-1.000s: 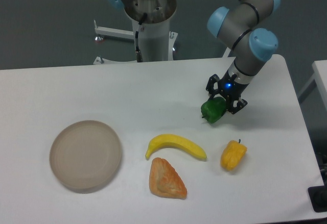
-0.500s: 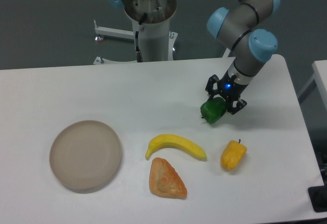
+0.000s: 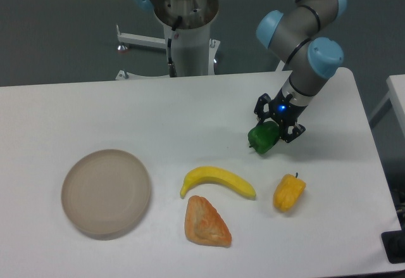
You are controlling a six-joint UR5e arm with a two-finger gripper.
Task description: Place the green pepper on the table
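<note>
1 white table [image 3: 158,113], dark grey backdrop.

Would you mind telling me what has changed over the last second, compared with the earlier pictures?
The gripper, shut on the green pepper, has stayed still with it; nothing was released. The banana, yellow pepper, croissant and plate have not moved on the table.

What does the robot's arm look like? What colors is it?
The arm is made of fat silver-grey tubes joined by round light-blue caps. At its end sits a small black gripper with a tiny glowing blue light on it.
</note>
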